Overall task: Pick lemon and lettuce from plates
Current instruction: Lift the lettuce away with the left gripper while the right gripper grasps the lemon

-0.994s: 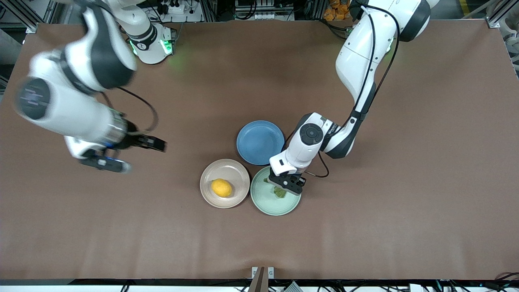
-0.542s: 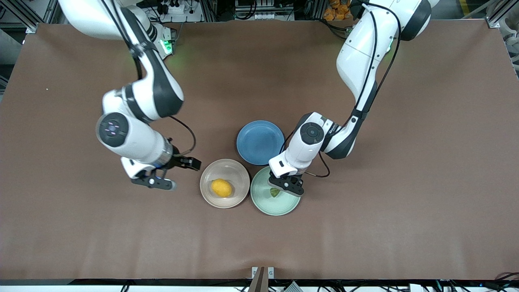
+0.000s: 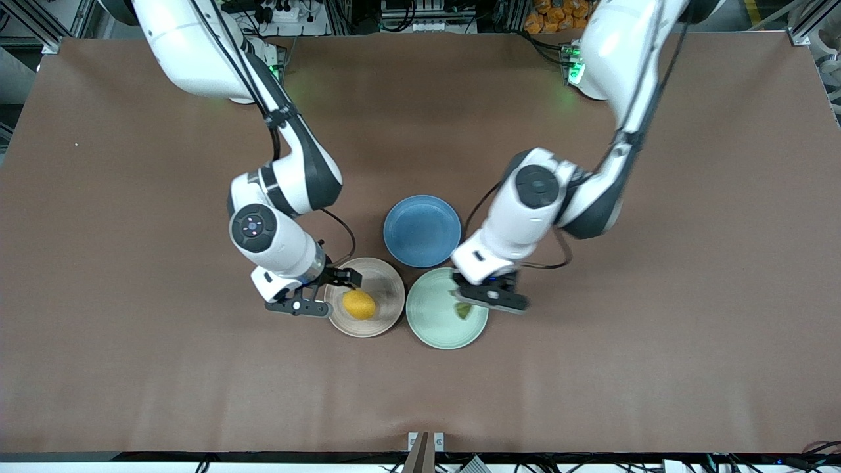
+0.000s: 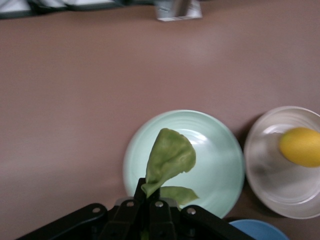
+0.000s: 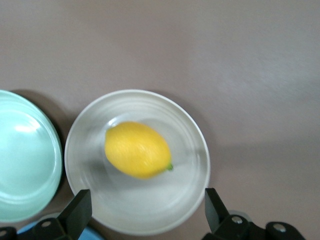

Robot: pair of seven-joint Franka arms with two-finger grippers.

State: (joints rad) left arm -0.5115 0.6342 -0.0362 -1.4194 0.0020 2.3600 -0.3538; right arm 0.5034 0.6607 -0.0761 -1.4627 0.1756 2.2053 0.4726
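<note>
The lemon (image 3: 359, 304) lies on the beige-pink plate (image 3: 384, 282). My right gripper (image 3: 320, 293) is open and hovers over that plate's rim toward the right arm's end, just beside the lemon. In the right wrist view the lemon (image 5: 137, 149) lies on the plate (image 5: 192, 150) ahead of the open right gripper (image 5: 147, 209). My left gripper (image 3: 485, 299) is shut on the lettuce (image 3: 464, 310) and holds it above the mint green plate (image 3: 433, 315). In the left wrist view the leaf (image 4: 170, 157) sticks out of the shut left gripper (image 4: 150, 192) over the plate (image 4: 217, 150).
A blue plate (image 3: 422, 230) with nothing on it sits farther from the front camera, touching close to both other plates. The two task plates sit side by side. Brown table surface (image 3: 591, 368) lies open all around them.
My right arm swung in from the right arm's end of the table to the beige-pink plate. My left gripper rose off the mint plate with the lettuce, shifting toward the left arm's end.
</note>
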